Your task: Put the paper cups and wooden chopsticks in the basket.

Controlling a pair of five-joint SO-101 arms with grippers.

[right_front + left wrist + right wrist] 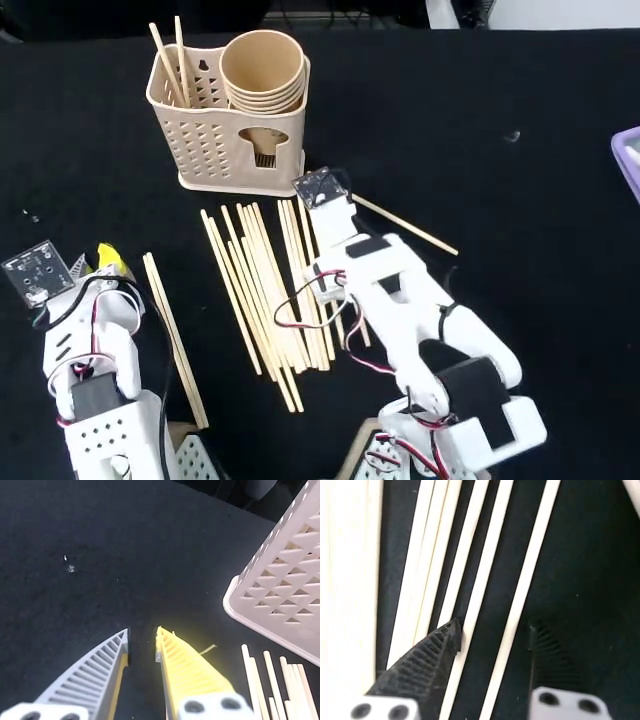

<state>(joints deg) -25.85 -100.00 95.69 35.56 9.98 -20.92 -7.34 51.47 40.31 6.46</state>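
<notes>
A beige basket (215, 150) stands at the back of the black table, holding stacked paper cups (262, 62) and two upright chopsticks (168, 62). Several wooden chopsticks (265, 300) lie fanned in front of it, a pair (175, 340) lies further left, and one (405, 225) lies to the right. The right arm (400, 290) is stretched over the fan. My right gripper (493, 630) is open, pointing down, with two chopsticks (495, 580) between its fingertips. My left gripper (142, 632) is mostly shut and holds nothing, left of the basket (280, 590) and the chopstick ends (270, 680).
A purple container edge (628, 155) shows at the far right of the table. The arm bases stand at the front edge. Bare black cloth lies to the right of the basket and at the far left.
</notes>
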